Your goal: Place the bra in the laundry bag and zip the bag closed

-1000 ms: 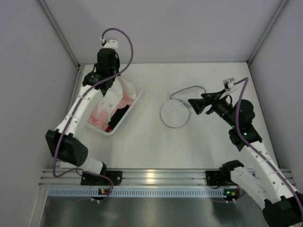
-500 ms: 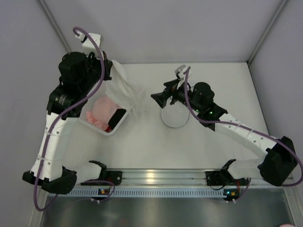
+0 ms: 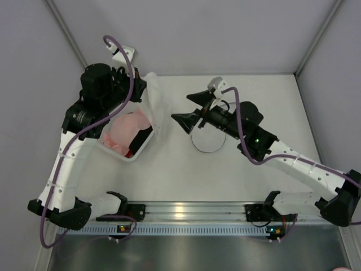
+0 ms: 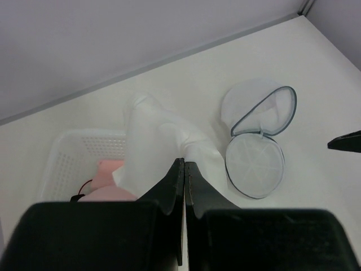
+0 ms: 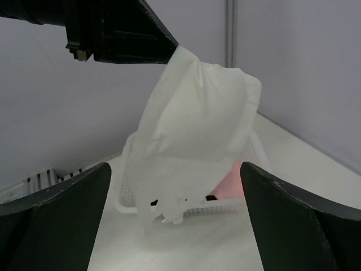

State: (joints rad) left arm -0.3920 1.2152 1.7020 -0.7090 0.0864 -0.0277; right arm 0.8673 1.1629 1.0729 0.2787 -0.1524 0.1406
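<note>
1. Two grippers. The left gripper [image 4: 184, 164] has its jaws pressed together, pinching the top edge of the bra [image 4: 158, 135]. The right gripper [image 3: 181, 107] is spread wide and holds nothing. It points toward the bra from just beside it, without touching.
2. One bra, white, hanging crumpled from the left gripper over the right side of the bin [image 3: 144, 148]. Whether its lower edge reaches the tabletop [image 3: 180, 175] cannot be told.
3. One laundry bag [image 4: 254, 164], unzipped, both round mesh halves lying open on the tabletop, to the right of the bra and apart from it. From above, the right arm covers most of it.
4. One plastic bin, holding pink items, one black item [image 3: 140, 138] and something red.
</note>
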